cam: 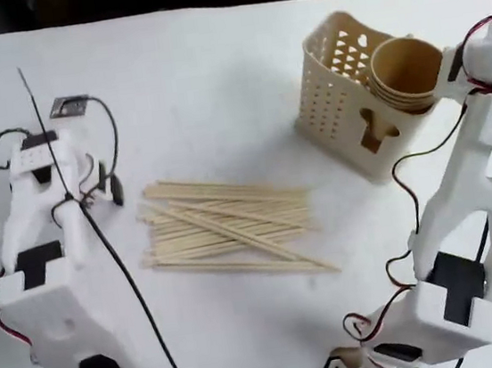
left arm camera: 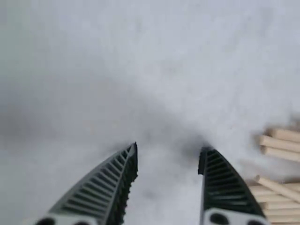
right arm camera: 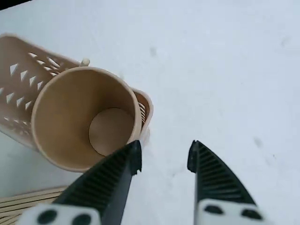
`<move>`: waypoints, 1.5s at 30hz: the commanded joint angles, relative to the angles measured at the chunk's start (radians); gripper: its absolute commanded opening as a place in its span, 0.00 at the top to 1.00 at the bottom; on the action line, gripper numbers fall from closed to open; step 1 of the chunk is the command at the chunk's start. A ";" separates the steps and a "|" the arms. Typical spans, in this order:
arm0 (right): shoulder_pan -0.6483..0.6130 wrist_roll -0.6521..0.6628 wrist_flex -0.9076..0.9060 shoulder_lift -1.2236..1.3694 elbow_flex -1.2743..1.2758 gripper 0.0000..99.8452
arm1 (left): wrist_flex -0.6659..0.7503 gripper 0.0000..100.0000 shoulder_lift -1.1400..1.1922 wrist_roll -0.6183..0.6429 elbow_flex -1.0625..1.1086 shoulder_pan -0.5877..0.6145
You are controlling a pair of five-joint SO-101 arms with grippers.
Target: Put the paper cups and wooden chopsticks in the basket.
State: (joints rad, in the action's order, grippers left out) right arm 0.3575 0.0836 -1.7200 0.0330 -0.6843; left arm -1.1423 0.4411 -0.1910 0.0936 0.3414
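A stack of brown paper cups (cam: 406, 71) stands tilted inside the cream basket (cam: 336, 101) at the back right. In the right wrist view the top cup (right arm camera: 84, 117) leans against the basket's wall (right arm camera: 18, 89). My right gripper (right arm camera: 164, 151) hangs open and empty just beside the cup's rim, above bare table. A pile of wooden chopsticks (cam: 229, 228) lies in the middle of the table. My left gripper (left arm camera: 168, 154) is open and empty, low over the table just left of the chopstick ends (left arm camera: 281, 187). From above, the left gripper (cam: 108, 186) sits by the pile's left end.
The white table (cam: 214, 71) stretches bare behind the chopsticks and left of the basket. The right arm (cam: 487, 172) stands close to the basket's right side. Black cables (cam: 111, 254) trail along the left arm toward the front edge.
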 commanded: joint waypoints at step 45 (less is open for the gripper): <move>-0.309 0.152 0.122 0.530 -0.040 0.98 | 0.072 0.78 -0.056 0.012 0.051 -0.016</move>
State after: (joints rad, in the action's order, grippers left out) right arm 0.1826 0.1834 -1.5835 0.5148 -0.7319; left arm -1.0963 0.4166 -0.1910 0.1412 0.3414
